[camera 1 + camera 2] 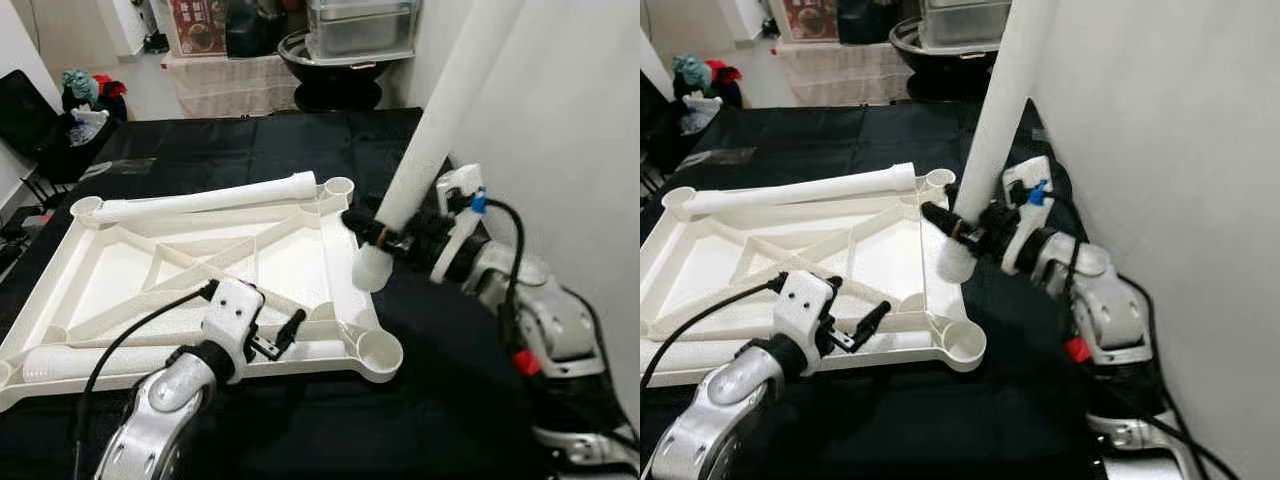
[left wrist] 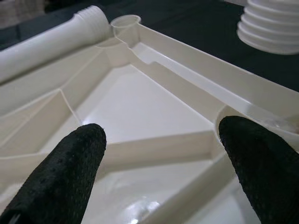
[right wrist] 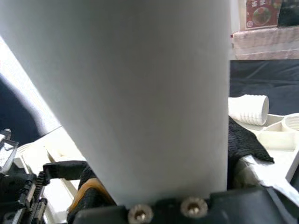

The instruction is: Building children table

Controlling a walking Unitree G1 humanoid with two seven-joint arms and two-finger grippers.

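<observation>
With no leg socketed yet, my right gripper (image 1: 383, 236) clamps a white plastic table leg (image 1: 440, 110) upright beside the upturned white ribbed tabletop (image 1: 300, 255), my left gripper (image 1: 280, 338) spread open over its near rim, two legs (image 1: 205, 197) loose on it.

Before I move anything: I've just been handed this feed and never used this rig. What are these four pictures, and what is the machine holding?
It is a humanoid robot with two silver arms, each ending in two black fingers. The two wide pictures come from its head, looking down at a black table. The close-ups come from cameras on each wrist.

On the table lies a white tabletop, underside up, with round sockets at its corners. One white leg lies along its far edge.

The right gripper is shut on a second leg, held nearly upright, its threaded end low beside the tabletop's right edge, not in a socket.

The left gripper hovers open over the near edge, holding nothing.
</observation>
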